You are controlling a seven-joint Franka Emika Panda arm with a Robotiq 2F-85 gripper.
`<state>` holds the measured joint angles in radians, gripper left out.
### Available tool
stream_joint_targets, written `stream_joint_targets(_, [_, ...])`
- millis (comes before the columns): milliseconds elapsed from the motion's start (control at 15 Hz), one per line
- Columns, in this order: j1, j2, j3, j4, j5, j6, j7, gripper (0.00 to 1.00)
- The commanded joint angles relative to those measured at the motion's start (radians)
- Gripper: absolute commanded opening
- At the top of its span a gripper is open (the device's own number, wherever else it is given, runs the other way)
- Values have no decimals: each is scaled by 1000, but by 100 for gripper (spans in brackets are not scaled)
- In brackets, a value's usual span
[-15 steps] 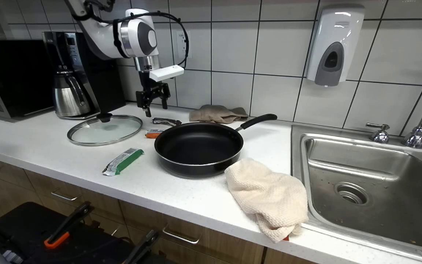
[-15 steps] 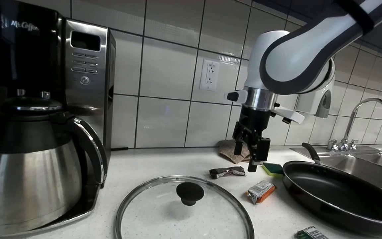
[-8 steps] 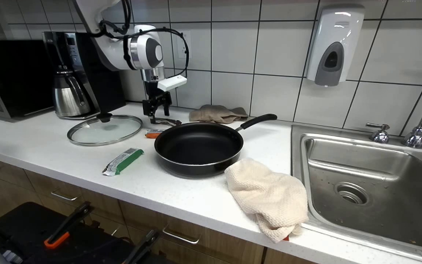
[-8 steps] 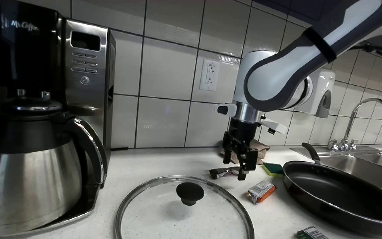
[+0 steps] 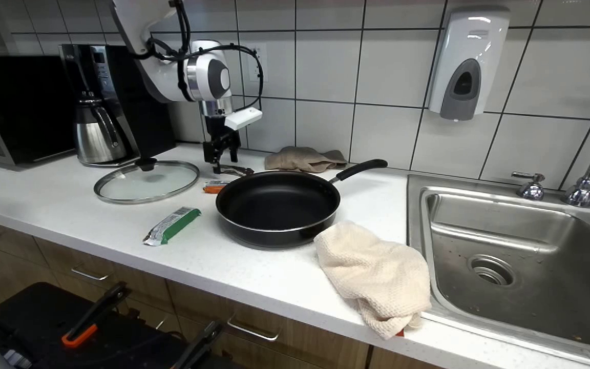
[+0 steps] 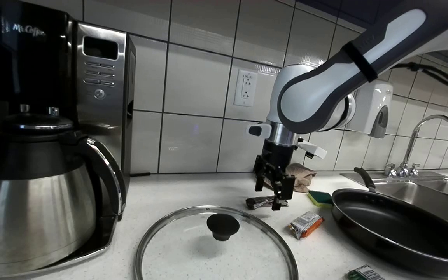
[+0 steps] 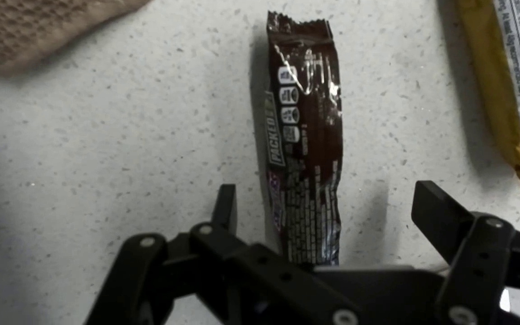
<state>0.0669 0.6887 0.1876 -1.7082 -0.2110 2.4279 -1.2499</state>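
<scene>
Pan (image 5: 278,202), lid (image 5: 145,184) and orange packet (image 6: 306,224) lie near the brown bar (image 7: 305,140); the spread-jawed end effector (image 7: 325,192) now hangs lower.

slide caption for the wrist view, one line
Open gripper above a brown wrapped bar on a speckled counter, brown cloth at upper left, gold-edged packet at right.

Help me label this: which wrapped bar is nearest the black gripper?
The long glossy brown wrapped bar: the open gripper hangs over it; the orange-silver wrapped bar and green-white wrapped bar lie farther off.
</scene>
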Motion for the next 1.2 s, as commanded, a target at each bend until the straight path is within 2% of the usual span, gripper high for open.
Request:
stream_joint_targets(0, [7,19,-6,44,-18,-29,-28,74])
stream_joint_targets(600, [9,-7,-7,31,-24,-73,-43,3])
stream_joint_targets(733, [19,-25,-20,21,-40,-98,-32,0])
stream_joint_targets(1133, [29,-107,-50,-13,-94,-112,-5,3])
